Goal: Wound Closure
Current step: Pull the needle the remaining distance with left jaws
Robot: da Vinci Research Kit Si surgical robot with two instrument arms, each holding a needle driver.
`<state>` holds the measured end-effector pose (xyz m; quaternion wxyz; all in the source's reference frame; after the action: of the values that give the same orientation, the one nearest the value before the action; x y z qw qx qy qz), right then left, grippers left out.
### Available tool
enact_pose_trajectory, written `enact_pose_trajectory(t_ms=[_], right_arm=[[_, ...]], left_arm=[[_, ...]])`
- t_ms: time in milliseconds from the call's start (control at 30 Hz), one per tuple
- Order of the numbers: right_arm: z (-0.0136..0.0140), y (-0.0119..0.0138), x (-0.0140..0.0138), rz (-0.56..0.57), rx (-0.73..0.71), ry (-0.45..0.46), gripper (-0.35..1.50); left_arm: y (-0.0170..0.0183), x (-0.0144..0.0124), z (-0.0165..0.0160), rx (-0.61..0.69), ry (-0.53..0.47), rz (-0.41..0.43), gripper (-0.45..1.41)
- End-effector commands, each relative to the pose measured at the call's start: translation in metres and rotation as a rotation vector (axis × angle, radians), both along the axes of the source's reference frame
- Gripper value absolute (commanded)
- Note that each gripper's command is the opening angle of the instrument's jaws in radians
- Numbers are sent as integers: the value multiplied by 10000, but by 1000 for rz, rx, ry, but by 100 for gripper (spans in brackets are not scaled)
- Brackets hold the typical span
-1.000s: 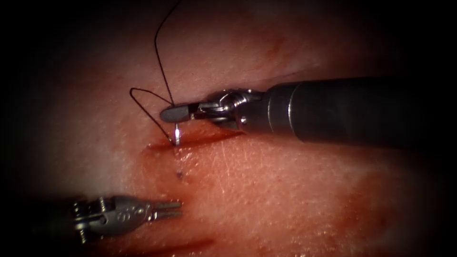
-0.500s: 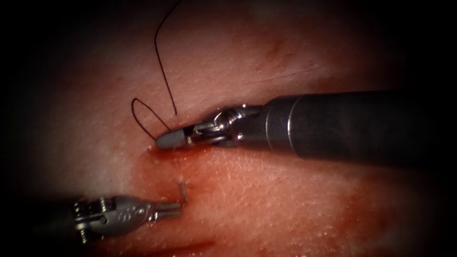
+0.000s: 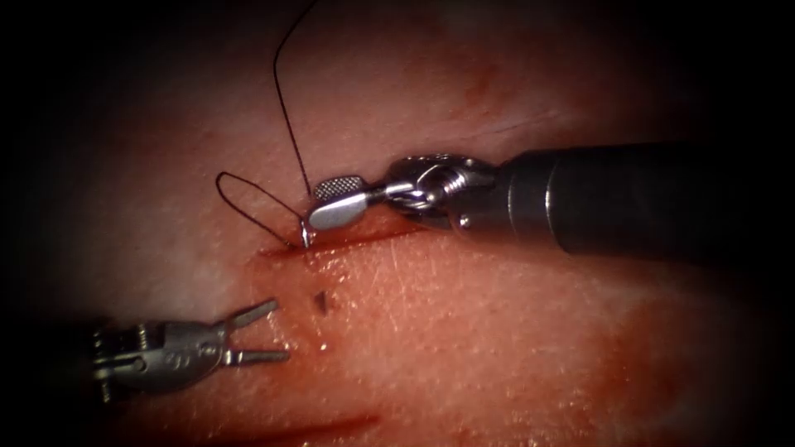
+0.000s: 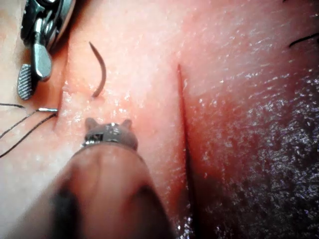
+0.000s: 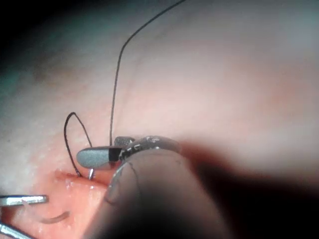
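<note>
**Both tools let go, needle seated in the tissue**

Since a half second ago, our left tool point(image 3: 269, 334) has parted its jaws, and our right tool point(image 3: 327, 201) has lifted off the upper lip of the cut and spread its jaws too.

Going left to right in the endoscope view — our left tool sits low on the left, its two thin jaws forked apart and pinching nothing, tips just short of the needle's point. Next comes the thread point(image 3: 248, 199), which forms a small loop on the tissue point(image 3: 497, 331) above the cut's left end, then climbs away in a long dark strand. The needle point(image 3: 320, 301) is in the tissue: its tip pokes out below the cut point(image 3: 348, 244) as a small dark spike, while its tail end stands bright at the cut's upper lip, with the thread running from it. Our right tool hangs just above that tail, jaws apart, gripping nothing we can see. Red fluid point(image 3: 298, 273) stains the tissue around the cut.

From the left wrist view, the needle's emerged part shows as a curved arc point(image 4: 98, 69) rising from the surface.
</note>
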<state>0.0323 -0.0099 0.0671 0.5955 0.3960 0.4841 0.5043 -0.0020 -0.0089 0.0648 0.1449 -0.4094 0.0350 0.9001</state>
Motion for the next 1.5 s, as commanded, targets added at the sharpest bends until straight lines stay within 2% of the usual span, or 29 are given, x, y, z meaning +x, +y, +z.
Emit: enact_pose_trajectory(t_ms=[33,133,267,433,533,633,667,733,800,833,1000,1100,1200,1400,1500], right_arm=[[8,7,-4,6,-8,-11,103],[10,11,-18,26,-27,-32,103],[5,22,-31,58,-43,-55,103],[-1,28,-41,107,-36,-71,93],[-2,29,-47,135,-35,-71,93],[-1,32,-53,150,-42,-58,111],[-1,32,-56,149,-42,-58,111],[-1,31,-59,147,-42,-57,105],[-2,29,-61,149,-43,-57,74],[-3,27,-62,150,-44,-60,63],[-8,20,-62,163,-39,-69,17],[-11,15,-60,166,-29,-69,9],[-16,10,-59,164,-29,-70,4],[-24,1,-57,163,-12,-67,4],[-25,-1,-56,160,-6,-62,4]], left_arm=[[2,-8,5,-7,-3,3,52],[7,-27,7,-14,-9,10,61],[10,-47,12,-18,-28,19,61],[11,-60,13,-24,-40,27,57],[13,-65,14,-24,-45,25,52],[14,-69,15,-27,-53,23,46],[15,-71,16,-27,-53,22,39],[16,-72,17,-27,-60,24,17],[17,-71,19,-32,-65,30,-28],[18,-70,19,-30,-70,25,-45],[23,-64,17,54,-114,-31,-45],[27,-62,11,119,-162,-66,-45],[30,-61,4,198,-251,-123,-45],[33,-62,-11,416,-385,-195,-45],[34,-60,-20,532,-462,-205,-45]])
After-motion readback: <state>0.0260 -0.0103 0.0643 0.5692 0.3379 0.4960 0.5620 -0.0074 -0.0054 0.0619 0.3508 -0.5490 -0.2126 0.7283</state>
